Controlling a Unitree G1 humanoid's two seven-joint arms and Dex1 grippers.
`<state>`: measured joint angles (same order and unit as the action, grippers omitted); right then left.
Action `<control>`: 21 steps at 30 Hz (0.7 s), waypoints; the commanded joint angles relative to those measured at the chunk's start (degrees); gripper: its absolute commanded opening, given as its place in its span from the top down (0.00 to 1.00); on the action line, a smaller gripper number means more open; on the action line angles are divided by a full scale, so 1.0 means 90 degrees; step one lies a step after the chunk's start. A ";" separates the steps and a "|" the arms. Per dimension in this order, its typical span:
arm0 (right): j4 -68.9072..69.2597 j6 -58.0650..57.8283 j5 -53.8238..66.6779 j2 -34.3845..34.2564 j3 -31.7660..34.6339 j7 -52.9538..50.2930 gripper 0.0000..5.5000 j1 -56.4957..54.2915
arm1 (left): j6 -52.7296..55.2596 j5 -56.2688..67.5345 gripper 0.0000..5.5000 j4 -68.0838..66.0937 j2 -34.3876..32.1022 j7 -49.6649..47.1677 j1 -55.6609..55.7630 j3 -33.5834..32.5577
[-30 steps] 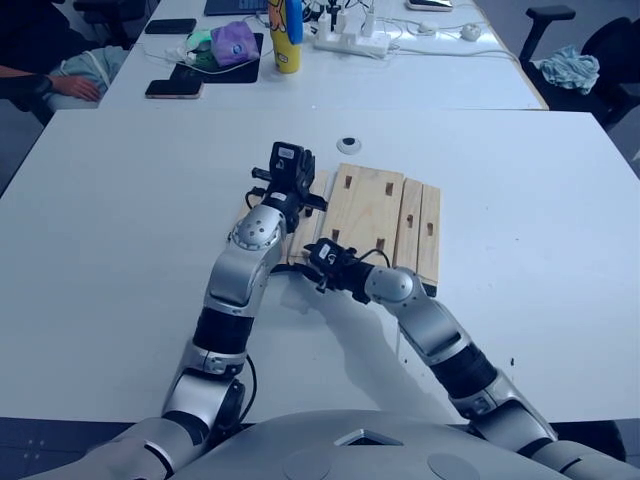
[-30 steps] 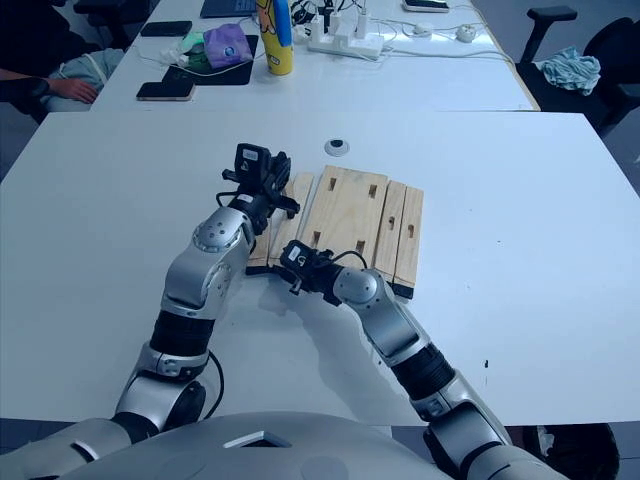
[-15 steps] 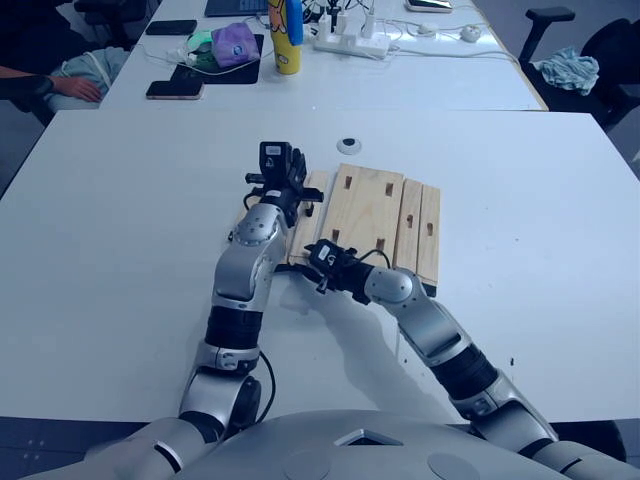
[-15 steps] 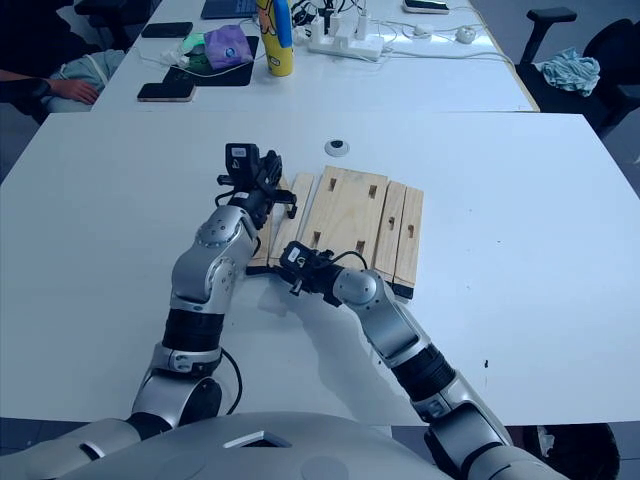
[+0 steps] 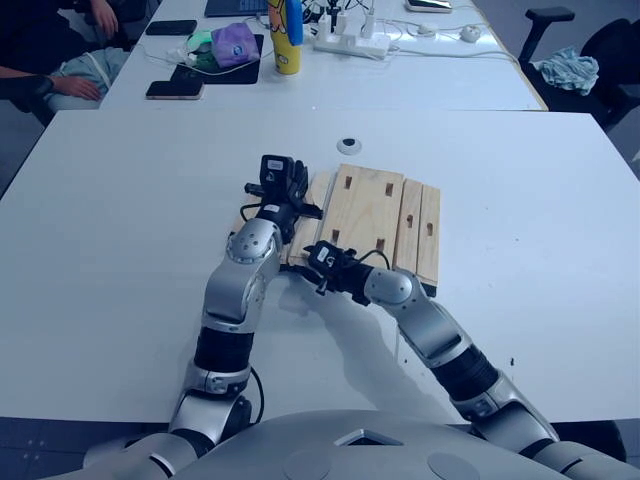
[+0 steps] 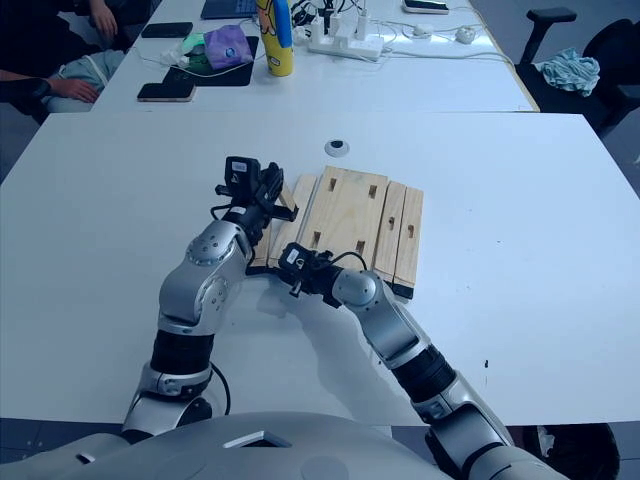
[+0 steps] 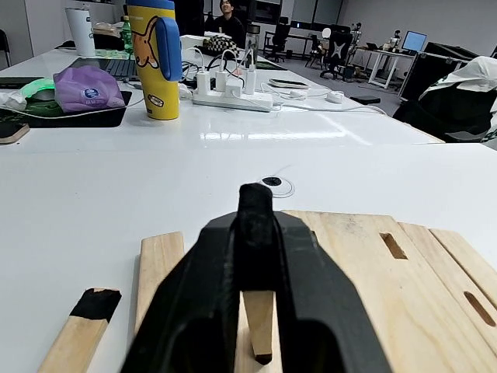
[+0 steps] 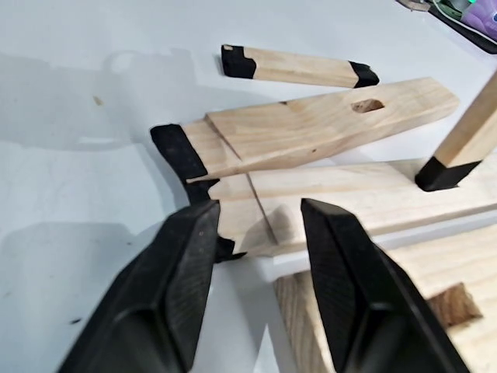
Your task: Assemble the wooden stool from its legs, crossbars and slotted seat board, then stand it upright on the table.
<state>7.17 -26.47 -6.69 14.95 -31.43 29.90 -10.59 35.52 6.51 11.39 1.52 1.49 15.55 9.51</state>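
In the head view the slotted seat board [image 5: 380, 205] lies flat on the table [image 5: 130, 200], with the left gripper [image 5: 285, 190] just beside its left edge and the right gripper [image 5: 318, 262] near its front corner. In the left wrist view the jaws are clenched on a wooden crossbar [image 7: 260, 326]. In the right wrist view the fingers [image 8: 182, 280] stand partly open around the end of a lying wooden piece [image 8: 326, 194].

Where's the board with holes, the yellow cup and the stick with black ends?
seat board [image 5: 368, 205], left eye view, bare top face.
yellow cup [image 7: 150, 70], left wrist view, its side.
short stick [image 8: 299, 68], right wrist view, its middle.
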 commanded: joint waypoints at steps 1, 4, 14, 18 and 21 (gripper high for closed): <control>-0.0421 -0.0516 -0.0174 0.0173 -0.0237 0.0088 0.65 0.0379 | 0.0757 -0.0129 0.92 -0.0748 -0.0167 0.0109 -0.0206 0.0122; -0.0456 -0.0509 -0.0162 0.0150 -0.0232 0.0090 0.65 0.0343 | 0.0720 -0.0136 0.92 -0.0935 -0.0209 0.0199 0.0017 0.0075; -0.0576 -0.0486 -0.0143 0.0126 -0.0194 0.0089 0.65 0.0290 | 0.0654 -0.0129 0.92 -0.1217 -0.0236 0.0415 0.0198 0.0064; -0.0530 -0.0278 0.0046 -0.0002 0.0063 -0.0005 0.65 0.0308 | 0.0623 -0.0128 0.92 -0.1213 -0.0260 0.0454 0.0220 0.0045; -0.0206 -0.0045 0.0600 -0.0238 0.0550 0.0039 0.65 0.0401 | 0.0612 -0.0144 0.92 -0.1140 -0.0318 0.0470 0.0191 0.0014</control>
<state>5.59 -25.77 -3.64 13.13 -28.61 29.62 -9.47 36.55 6.04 5.04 0.26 5.34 21.22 9.37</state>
